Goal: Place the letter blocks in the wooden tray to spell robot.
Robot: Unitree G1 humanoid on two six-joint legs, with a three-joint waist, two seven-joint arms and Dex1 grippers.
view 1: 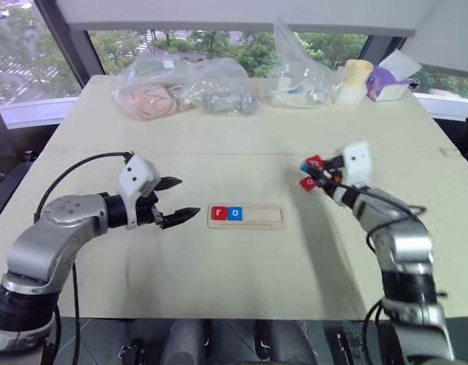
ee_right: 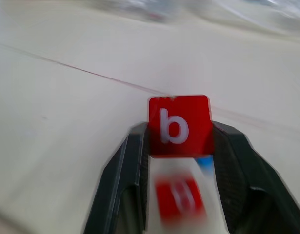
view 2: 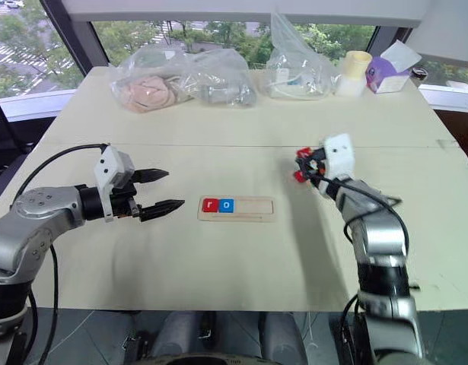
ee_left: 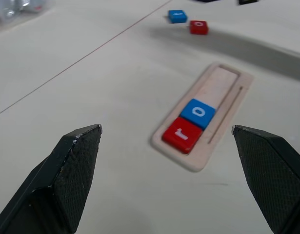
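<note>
The right gripper (ee_right: 179, 146) pinches a red "b" block (ee_right: 179, 124) above the table (view 1: 218, 281), right of the wooden tray (view 1: 246, 217). The left gripper (view 1: 176, 200) hovers wide apart and empty, left of the tray, which holds a red "r" (ee_left: 182, 133) and blue "o" (ee_left: 198, 112). Two loose blocks (ee_left: 189, 22) lie beyond; plastic bags (view 1: 184, 87) line the far edge.

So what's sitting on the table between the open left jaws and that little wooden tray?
Nothing: from the left gripper to the wooden tray, both eye views show bare tabletop. The left wrist view shows the same.
</note>
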